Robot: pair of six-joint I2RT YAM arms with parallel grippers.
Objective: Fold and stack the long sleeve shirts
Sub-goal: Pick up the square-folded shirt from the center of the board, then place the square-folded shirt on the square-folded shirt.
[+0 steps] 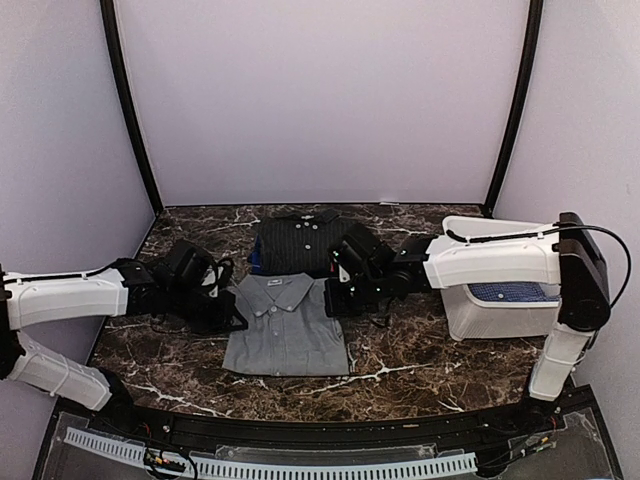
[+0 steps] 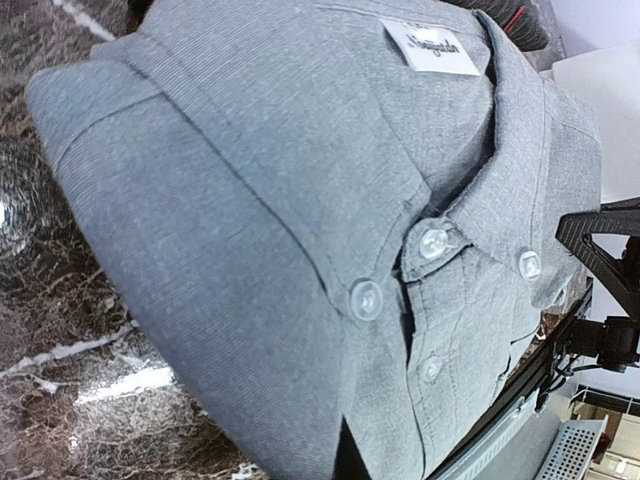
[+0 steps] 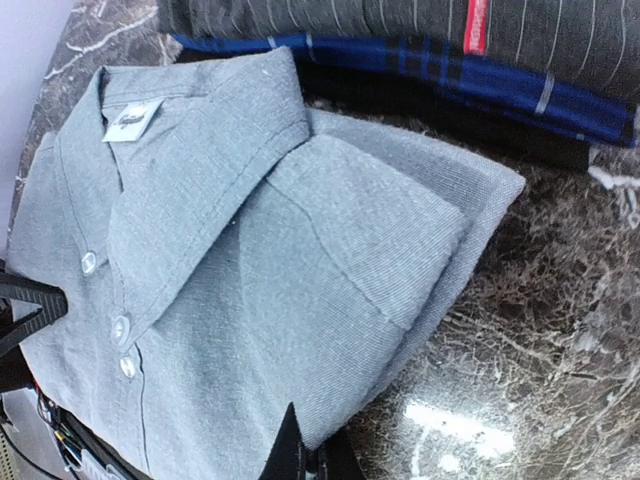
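- Top view: a folded grey shirt (image 1: 285, 330) lies mid marble table (image 1: 420, 370), with the left gripper (image 1: 232, 318) and right gripper (image 1: 335, 300) at its sides.
- Left wrist: the left gripper (image 2: 347, 460) is closed, pinching the grey shirt's (image 2: 300, 200) edge.
- Right wrist: the right gripper (image 3: 305, 452) is closed, pinching the opposite edge. A dark striped shirt (image 3: 400, 30) lies beyond.

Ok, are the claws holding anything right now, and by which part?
The grey collared shirt: the left claw looks pinched on its left folded side edge, the right claw on its right one.
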